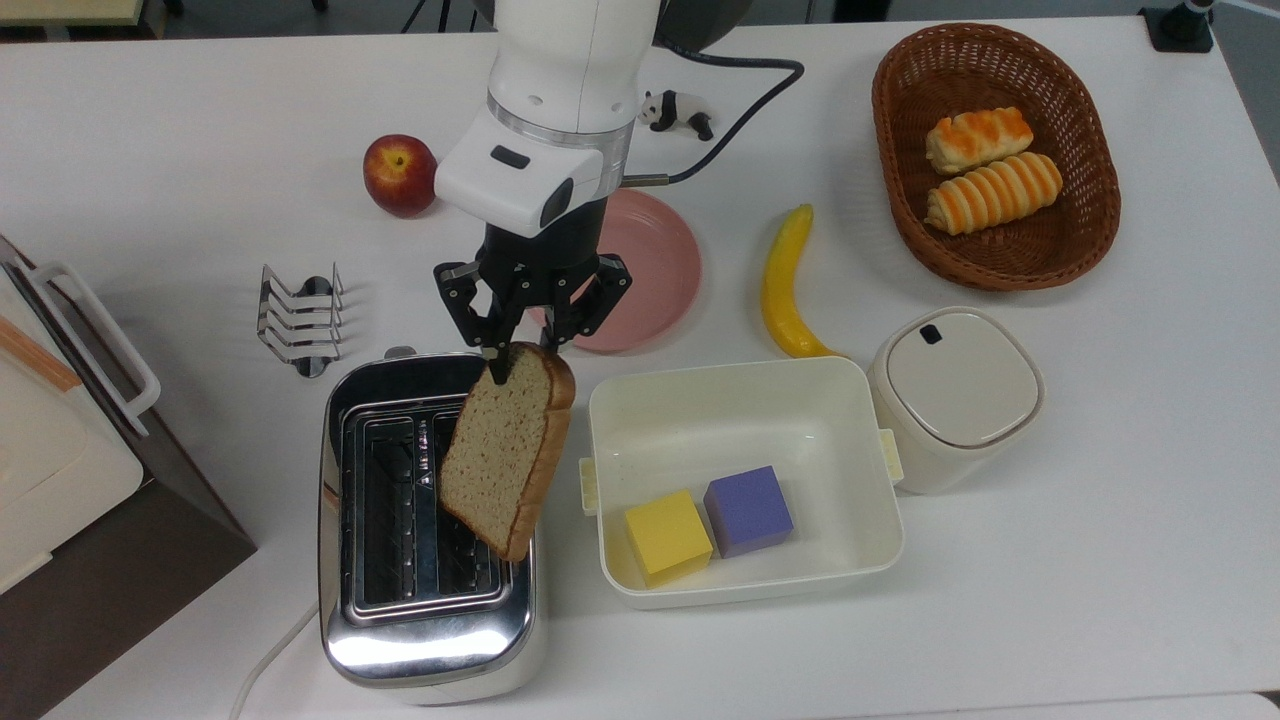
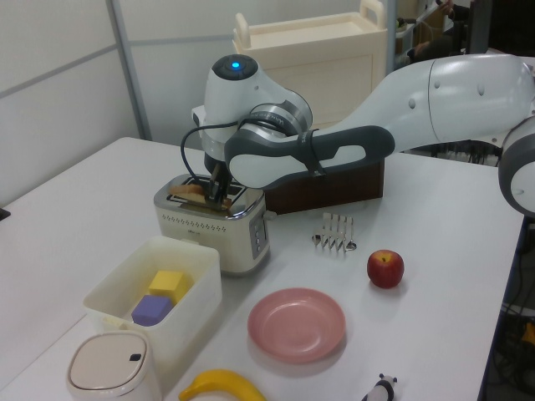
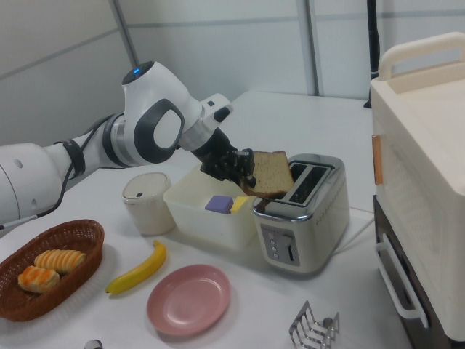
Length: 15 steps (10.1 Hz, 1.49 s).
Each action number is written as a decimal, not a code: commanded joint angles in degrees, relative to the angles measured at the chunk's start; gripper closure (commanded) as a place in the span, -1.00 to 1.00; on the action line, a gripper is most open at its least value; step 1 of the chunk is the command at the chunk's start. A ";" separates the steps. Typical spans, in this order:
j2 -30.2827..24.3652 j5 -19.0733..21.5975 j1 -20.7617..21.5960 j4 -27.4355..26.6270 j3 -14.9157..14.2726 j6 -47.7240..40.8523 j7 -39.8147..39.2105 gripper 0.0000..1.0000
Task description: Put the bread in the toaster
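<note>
The speckled tan bread slice (image 1: 507, 448) with brown crust (rounded top) lies tilted across the shiny chrome 2-slot toaster (image 1: 425, 620), not down in a slot, with the black two-finger gripper (image 1: 515, 357) closing around its rounded end.

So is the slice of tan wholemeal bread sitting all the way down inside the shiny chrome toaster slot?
No, the tan bread slice lies tilted across the top of the chrome toaster, its rounded end between the gripper's closing fingers.
</note>
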 commanded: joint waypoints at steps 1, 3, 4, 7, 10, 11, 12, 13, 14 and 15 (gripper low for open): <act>-1.64 0.37 -0.94 -0.38 0.29 1.01 7.04 1.00; -1.99 0.89 -2.87 -0.29 0.29 2.50 8.56 1.00; -1.82 1.77 -3.75 -0.29 0.38 3.55 9.44 1.00; -1.29 8.24 -4.72 -0.38 0.29 3.39 9.71 1.00; -1.38 18.10 -5.42 2.94 0.29 -2.30 10.41 1.00; -1.46 20.39 -5.95 3.83 0.21 -3.63 11.63 1.00; -1.72 20.76 -6.04 4.01 0.29 -3.73 11.90 1.00; -1.73 20.76 -6.39 4.10 0.29 -3.56 12.17 1.00; -1.21 20.76 -6.74 4.02 0.29 -3.04 12.52 1.00; -0.33 20.76 -6.83 4.10 0.21 -2.94 12.52 1.00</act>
